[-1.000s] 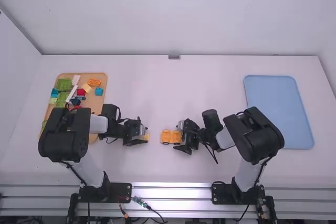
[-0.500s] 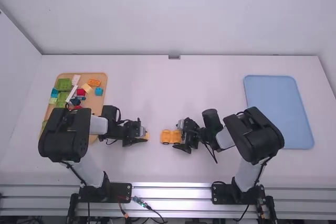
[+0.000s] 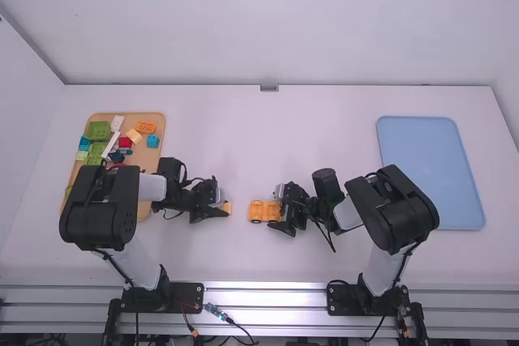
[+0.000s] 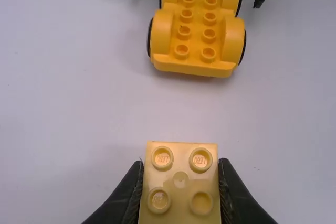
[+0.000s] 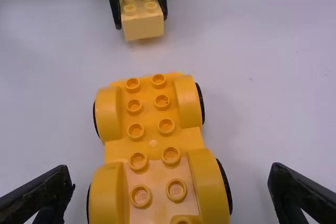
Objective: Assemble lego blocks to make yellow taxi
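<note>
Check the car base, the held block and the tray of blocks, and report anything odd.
Nothing stands out. The yellow car base sits studs up, the left gripper holds the pale yellow block squarely, and the loose blocks lie jumbled in the orange tray.

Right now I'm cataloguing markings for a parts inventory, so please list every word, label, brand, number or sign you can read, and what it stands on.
No text here is clear enough to quote.
Pale yellow block in the left gripper: tiny raised marks on its studs, too small to read surely.
Yellow wheeled base: tiny raised marks on some studs, also too small.
</note>
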{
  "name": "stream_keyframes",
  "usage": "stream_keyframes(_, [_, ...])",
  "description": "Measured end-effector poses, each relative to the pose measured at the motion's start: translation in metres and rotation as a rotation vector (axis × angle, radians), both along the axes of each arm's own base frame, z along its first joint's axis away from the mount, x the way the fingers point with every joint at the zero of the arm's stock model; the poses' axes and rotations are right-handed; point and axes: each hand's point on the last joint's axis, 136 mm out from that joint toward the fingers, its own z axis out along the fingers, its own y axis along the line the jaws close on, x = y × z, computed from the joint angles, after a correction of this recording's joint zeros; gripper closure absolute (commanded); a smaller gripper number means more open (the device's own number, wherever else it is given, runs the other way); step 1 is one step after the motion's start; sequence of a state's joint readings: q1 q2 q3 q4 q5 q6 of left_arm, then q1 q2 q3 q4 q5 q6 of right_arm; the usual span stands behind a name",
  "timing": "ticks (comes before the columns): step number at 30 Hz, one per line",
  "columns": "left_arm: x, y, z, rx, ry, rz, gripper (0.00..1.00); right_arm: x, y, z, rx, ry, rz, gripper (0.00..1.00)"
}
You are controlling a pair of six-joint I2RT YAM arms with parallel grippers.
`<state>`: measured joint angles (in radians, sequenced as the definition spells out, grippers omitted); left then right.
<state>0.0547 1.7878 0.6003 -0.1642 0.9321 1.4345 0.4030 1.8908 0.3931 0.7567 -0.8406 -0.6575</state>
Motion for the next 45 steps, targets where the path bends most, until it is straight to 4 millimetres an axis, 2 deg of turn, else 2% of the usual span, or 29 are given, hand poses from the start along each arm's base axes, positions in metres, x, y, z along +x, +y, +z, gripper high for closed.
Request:
stream_keyframes(6, [0.006, -0.008, 0.013, -0.005, 0.003, -0.031, 0.98, -0.002, 0.002, -0.003, -0.01, -0.009, 0.013, 0.12])
stream_keyframes(9, [0.007, -0.013, 0.018, -0.022, -0.012, -0.045, 0.98, -0.005, 0.006, -0.01, -0.019, 0.003, 0.032, 0.11])
stream_keyframes(14, [0.011, -0.018, 0.026, -0.062, -0.039, -0.049, 0.98, 0.001, 0.013, -0.013, -0.008, -0.005, 0.051, 0.18])
stream_keyframes(19, [0.01, -0.027, 0.027, -0.072, -0.045, -0.071, 0.98, 0.009, 0.015, -0.003, 0.025, -0.073, 0.047, 0.38])
stream_keyframes(20, [0.011, -0.032, 0.028, -0.072, -0.06, -0.086, 0.98, 0.008, 0.015, -0.003, 0.027, -0.076, 0.046, 0.41])
stream_keyframes(25, [0.018, -0.062, 0.029, -0.052, -0.113, -0.126, 0.98, 0.004, 0.017, 0.001, 0.049, -0.082, 0.065, 0.67])
stream_keyframes(27, [0.019, -0.07, 0.029, -0.044, -0.113, -0.128, 0.98, 0.003, 0.017, 0.001, 0.051, -0.079, 0.072, 0.69])
stream_keyframes(30, [0.016, -0.084, 0.029, -0.035, -0.098, -0.138, 0.98, 0.003, 0.019, 0.001, 0.053, -0.077, 0.093, 0.67])
stream_keyframes(31, [0.013, -0.087, 0.028, -0.033, -0.089, -0.141, 0.98, 0.003, 0.019, 0.001, 0.053, -0.073, 0.098, 0.55])
stream_keyframes(32, [0.012, -0.088, 0.028, -0.031, -0.081, -0.142, 0.98, 0.003, 0.02, 0.001, 0.053, -0.067, 0.101, 0.48])
stream_keyframes(33, [0.01, -0.09, 0.027, -0.029, -0.064, -0.137, 0.98, 0.003, 0.02, 0.001, 0.052, -0.059, 0.105, 0.35])
stream_keyframes(34, [0.011, -0.091, 0.027, -0.028, -0.055, -0.128, 0.98, 0.004, 0.02, 0.0, 0.047, -0.056, 0.105, 0.28])
stream_keyframes(36, [0.012, -0.09, 0.027, -0.027, -0.047, -0.117, 0.98, 0.003, 0.018, -0.005, 0.024, -0.04, 0.094, 0.23])
stream_keyframes(37, [0.013, -0.09, 0.027, -0.026, -0.045, -0.111, 0.98, 0.002, 0.016, -0.007, 0.016, -0.033, 0.088, 0.14])
stream_keyframes(42, [0.015, -0.091, 0.027, -0.028, -0.036, -0.096, 0.98, 0.0, 0.013, -0.009, 0.007, -0.055, 0.075, 0.14])
stream_keyframes(45, [0.015, -0.091, 0.028, -0.029, -0.018, -0.081, 0.98, 0.001, 0.012, -0.01, 0.002, -0.062, 0.06, 0.25])
